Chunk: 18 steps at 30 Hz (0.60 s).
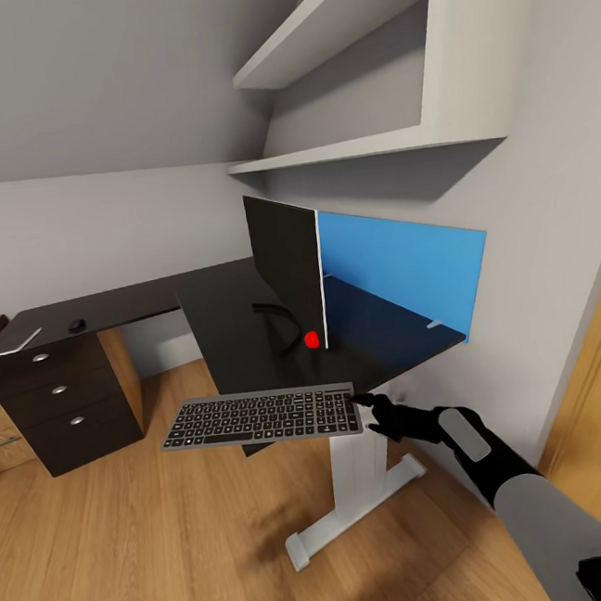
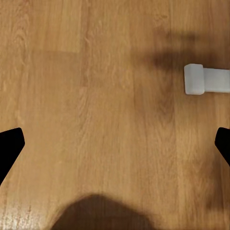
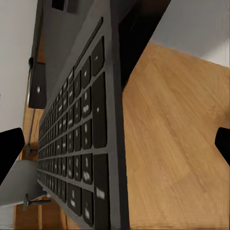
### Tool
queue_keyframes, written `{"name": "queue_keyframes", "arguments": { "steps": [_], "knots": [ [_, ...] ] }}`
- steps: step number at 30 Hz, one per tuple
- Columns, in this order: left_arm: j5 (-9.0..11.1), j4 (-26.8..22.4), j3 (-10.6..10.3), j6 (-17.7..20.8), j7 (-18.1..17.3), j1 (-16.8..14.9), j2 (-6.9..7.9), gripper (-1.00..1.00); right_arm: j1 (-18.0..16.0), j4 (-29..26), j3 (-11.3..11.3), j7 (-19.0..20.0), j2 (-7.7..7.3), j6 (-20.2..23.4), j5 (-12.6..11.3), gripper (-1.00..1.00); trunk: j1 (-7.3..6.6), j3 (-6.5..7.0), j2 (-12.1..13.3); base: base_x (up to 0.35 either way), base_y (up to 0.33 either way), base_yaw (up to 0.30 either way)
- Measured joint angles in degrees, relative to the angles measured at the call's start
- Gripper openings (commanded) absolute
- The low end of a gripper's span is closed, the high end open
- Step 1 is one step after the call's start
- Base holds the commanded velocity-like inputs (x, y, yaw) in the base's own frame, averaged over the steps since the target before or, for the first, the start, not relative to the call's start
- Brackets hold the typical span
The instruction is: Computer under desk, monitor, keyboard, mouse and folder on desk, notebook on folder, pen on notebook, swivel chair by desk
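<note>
Head view shows me one slim dark-grey keyboard (image 1: 261,418) with low black keys, lying on the desk's near end and jutting past its edge, my right gripper (image 1: 369,406) open at its end. One monitor (image 1: 287,269) stands on the desk. My left gripper's (image 2: 115,148) fingers spread wide, empty.

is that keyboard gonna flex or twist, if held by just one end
Probably stiff: the keyboard stays straight and level though the desk supports only part of it. An end grip may let it twist. Its slim body suggests low weight.
</note>
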Motion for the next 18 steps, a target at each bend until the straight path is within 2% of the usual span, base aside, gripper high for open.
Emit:
{"name": "queue_keyframes", "arguments": {
  "steps": [7, 12, 18],
  "knots": [
    [0.00, 0.00, 0.00, 0.00, 0.02, 0.00, 0.03, 1.00, 0.00, -0.09, 0.81, 1.08, 0.59, 0.05, 0.05, 1.00, 0.00, 0.00, 0.00, 0.000, 0.000, 0.000],
    [0.00, 0.00, 0.00, 0.00, 0.02, 0.00, -0.01, 1.00, 0.00, -0.25, 2.19, 1.49, 0.70, 0.01, 0.05, 1.00, 0.00, 0.00, 0.00, 0.000, 0.000, 0.000],
    [0.00, 0.00, 0.00, 0.00, 0.02, 0.00, -0.03, 1.00, 0.00, -0.28, 2.56, 2.60, 0.72, 0.08, 0.02, 1.00, 0.00, 0.00, 0.00, 0.000, 0.000, 0.000]
  ]
}}
